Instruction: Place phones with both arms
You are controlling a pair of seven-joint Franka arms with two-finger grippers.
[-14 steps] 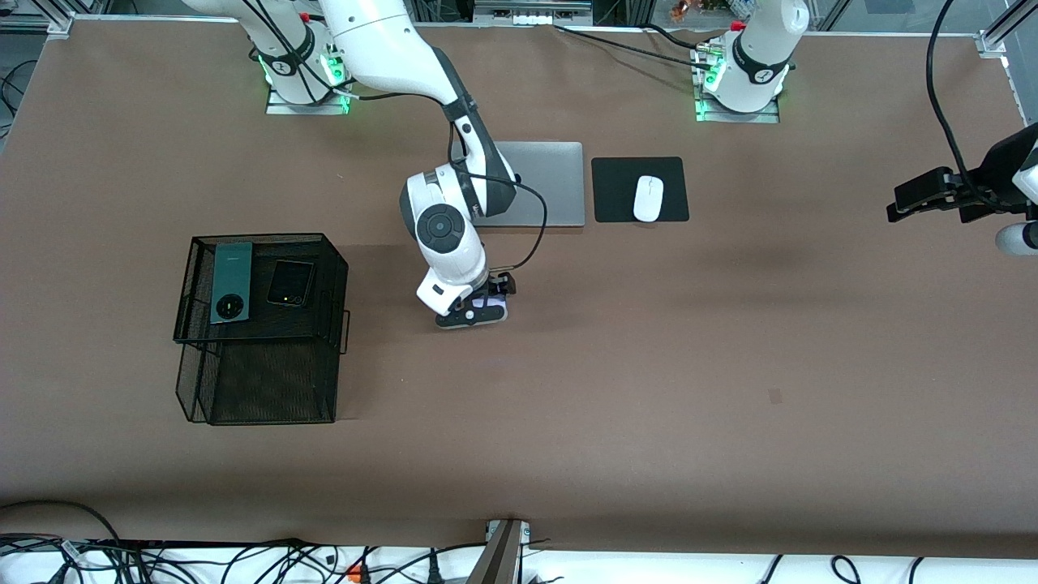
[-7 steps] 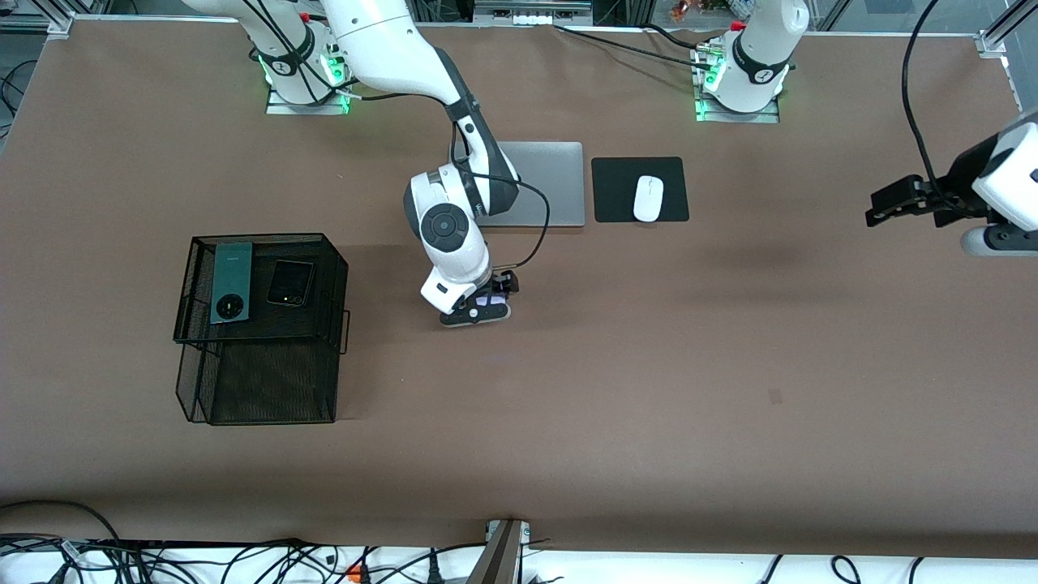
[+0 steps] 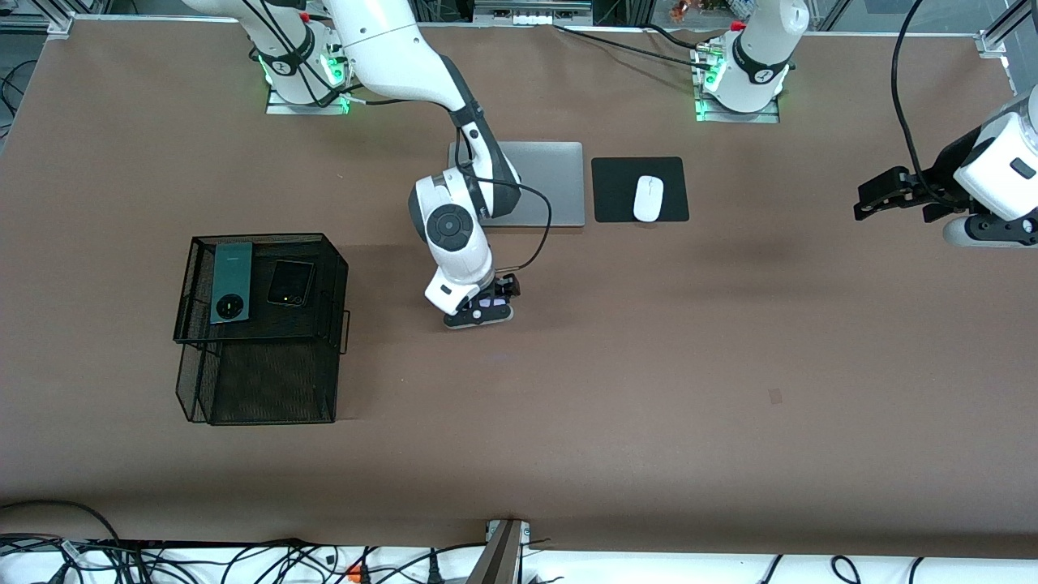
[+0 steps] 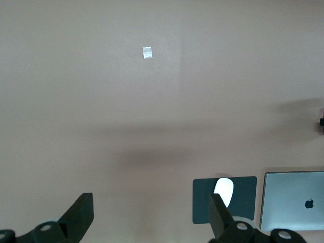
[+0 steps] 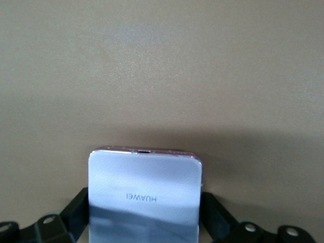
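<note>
The dark green phone (image 3: 230,281) and the small black phone (image 3: 290,282) lie side by side on top of the black wire rack (image 3: 332,251). My right gripper (image 3: 485,310) is starting to close around the pale lilac phone (image 3: 489,302), low over the bare table between the rack and the laptop. In the right wrist view the lilac phone (image 5: 144,195) sits between the two fingers (image 5: 77,208). My left gripper (image 3: 874,197) is open and empty, up in the air at the left arm's end of the table; in its own wrist view the left gripper (image 4: 150,217) shows bare table between its jaws.
A silver laptop (image 3: 545,182) lies closed near the robots' bases, partly covered by the right arm. A white mouse (image 3: 648,198) sits on a black pad (image 3: 616,191) beside it; both show in the left wrist view, the mouse (image 4: 225,190) and laptop (image 4: 293,200).
My right gripper has stayed in nearly the same place at the lilac phone. My left arm has swung inward over the table's end and come down a little.
</note>
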